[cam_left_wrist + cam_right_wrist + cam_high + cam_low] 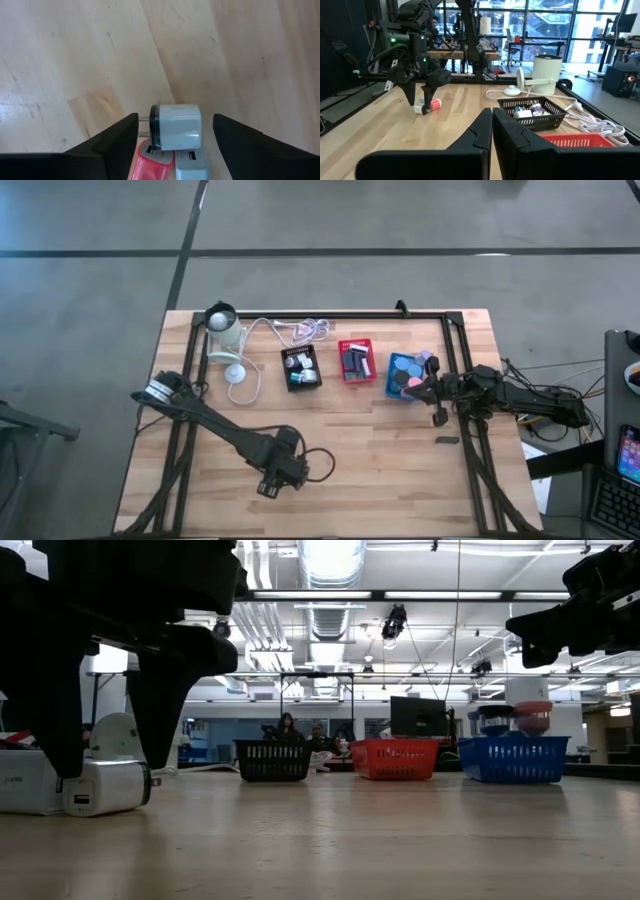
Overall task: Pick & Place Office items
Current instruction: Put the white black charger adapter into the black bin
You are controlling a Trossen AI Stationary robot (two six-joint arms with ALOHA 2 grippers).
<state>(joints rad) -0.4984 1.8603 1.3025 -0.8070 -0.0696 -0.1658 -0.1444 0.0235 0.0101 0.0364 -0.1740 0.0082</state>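
Observation:
A white block lies on the bare wood near the table's front, with a pink piece and a pale grey block touching it. My left gripper points down over them, open, one finger on each side of the white block; the low view shows the same. From above, the gripper hides the pieces. My right gripper is shut and waits level at the table's right side. More office items fill the black tray, the red tray and the blue tray.
A white lamp-like device and a white coiled cable sit at the back left. A small dark piece lies by the right rail. Black frame rails run along the table's back and sides. Bare wood lies around my left gripper.

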